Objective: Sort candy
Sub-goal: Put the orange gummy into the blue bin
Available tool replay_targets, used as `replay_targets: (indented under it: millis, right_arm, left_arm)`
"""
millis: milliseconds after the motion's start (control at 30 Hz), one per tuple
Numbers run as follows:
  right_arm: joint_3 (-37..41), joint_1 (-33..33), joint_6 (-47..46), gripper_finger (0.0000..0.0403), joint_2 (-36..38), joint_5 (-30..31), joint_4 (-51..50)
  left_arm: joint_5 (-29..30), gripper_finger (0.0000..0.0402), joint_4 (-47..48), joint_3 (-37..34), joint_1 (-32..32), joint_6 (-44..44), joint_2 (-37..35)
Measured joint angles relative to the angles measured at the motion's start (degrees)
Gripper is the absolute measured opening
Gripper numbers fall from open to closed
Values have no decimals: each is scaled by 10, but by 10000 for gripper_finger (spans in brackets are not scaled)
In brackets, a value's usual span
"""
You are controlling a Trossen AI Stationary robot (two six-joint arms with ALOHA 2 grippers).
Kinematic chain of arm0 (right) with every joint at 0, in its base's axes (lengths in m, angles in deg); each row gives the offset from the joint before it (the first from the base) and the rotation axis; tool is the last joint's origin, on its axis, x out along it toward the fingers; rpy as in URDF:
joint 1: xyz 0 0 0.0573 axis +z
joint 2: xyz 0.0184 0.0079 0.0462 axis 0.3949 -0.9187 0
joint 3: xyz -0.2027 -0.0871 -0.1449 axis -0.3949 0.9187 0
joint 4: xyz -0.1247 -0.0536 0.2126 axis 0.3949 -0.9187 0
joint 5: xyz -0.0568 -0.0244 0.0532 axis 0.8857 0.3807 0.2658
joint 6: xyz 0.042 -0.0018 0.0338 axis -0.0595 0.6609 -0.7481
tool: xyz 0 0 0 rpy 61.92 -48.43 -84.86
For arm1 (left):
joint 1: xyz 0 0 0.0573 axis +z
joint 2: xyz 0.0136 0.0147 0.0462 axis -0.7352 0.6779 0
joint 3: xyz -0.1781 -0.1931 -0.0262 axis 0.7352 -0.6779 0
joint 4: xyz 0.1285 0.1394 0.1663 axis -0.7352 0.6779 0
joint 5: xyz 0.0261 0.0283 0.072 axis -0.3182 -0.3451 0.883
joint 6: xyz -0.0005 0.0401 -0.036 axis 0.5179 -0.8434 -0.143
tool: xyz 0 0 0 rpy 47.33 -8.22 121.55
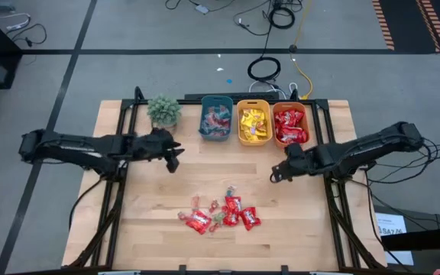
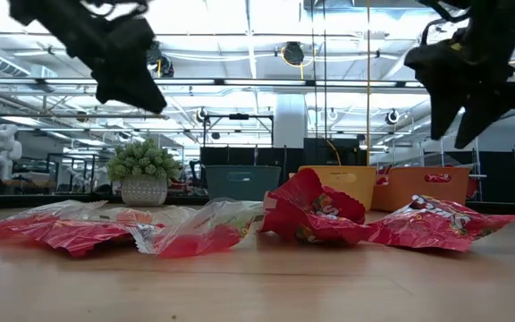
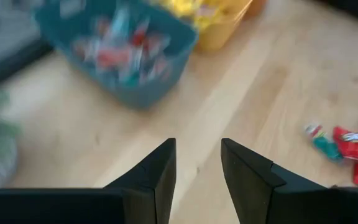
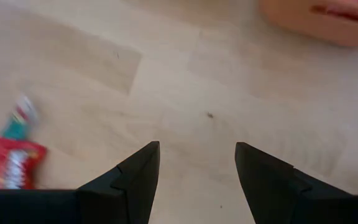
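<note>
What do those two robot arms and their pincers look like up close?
Both arms are dark, jointed and slim, with black cables trailing off the table's sides. The left gripper and right gripper each end in two plain black, wedge-shaped fingers, with no visible markings.

Grey floor [image 1: 128, 30] all around, crossed by dark seam lines. At twelve o'clock beyond the wooden table [image 1: 205, 176], loose black cables [image 1: 264, 69] coiled, plus a yellow cable [image 1: 302, 72] running toward the table edge. At one o'clock, orange-and-black hazard striping [image 1: 411, 23] on the floor. Seen level across the table: a big open hall, bright ceiling light strips [image 2: 240, 22] among beams and ducts, a white pillar [image 2: 289, 121] at centre, dark railings and shelving [image 2: 70, 170] along the far side.
</note>
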Motion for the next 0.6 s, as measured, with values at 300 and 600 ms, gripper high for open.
replay_targets:
  millis: [300, 600]
  right_arm:
    - [0, 97, 8, 201, -98, -80, 0]
    - [0, 241, -49, 201, -150, -87, 20]
  left_arm:
    - [1, 136, 183, 165, -98, 203, 243]
    - [-4, 136, 223, 303, -186, 399, 393]
